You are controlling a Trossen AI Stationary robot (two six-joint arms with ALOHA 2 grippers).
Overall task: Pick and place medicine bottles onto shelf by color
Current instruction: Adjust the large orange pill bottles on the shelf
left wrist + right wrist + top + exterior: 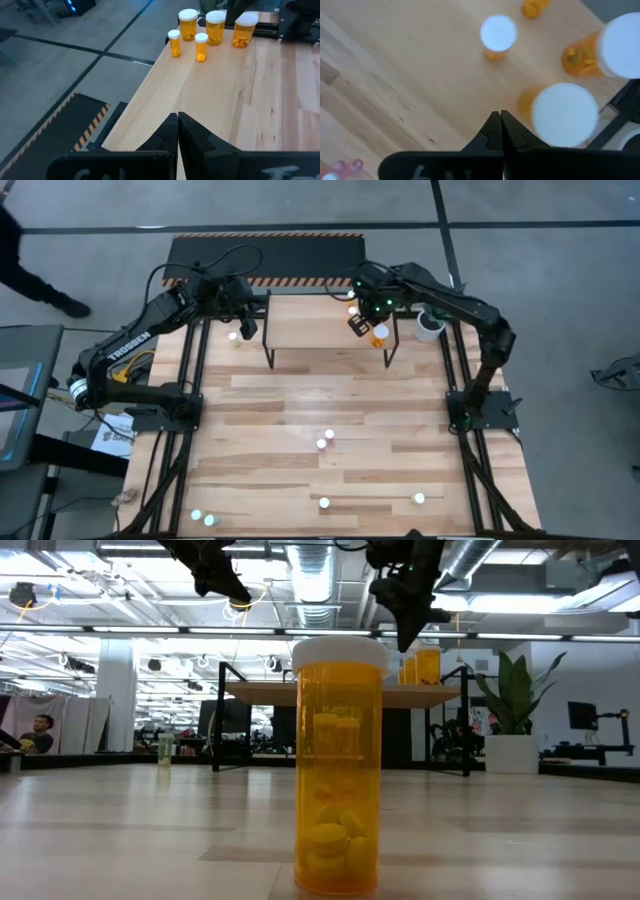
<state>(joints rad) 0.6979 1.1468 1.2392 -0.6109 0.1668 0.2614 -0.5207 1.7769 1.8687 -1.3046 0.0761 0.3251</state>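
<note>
The shelf (320, 330) stands at the table's far side, a light wood top on black legs. Several orange medicine bottles (207, 32) with white caps stand upright on its right end (498, 34). More bottles stand scattered on the table, one orange one (338, 765) close to the low camera. My left gripper (177, 119) hangs shut and empty above the shelf's left end (255, 307). My right gripper (499, 117) is shut and empty, pointing steeply down above the orange bottles (362, 320).
A white pot (430, 325) with a green plant stands just right of the shelf. A greenish bottle (233, 336) stands by the shelf's left legs. Other bottles stand mid-table (325, 440) and along the near edge (419, 499), (202, 518). A black mat (265, 252) lies beyond the far edge.
</note>
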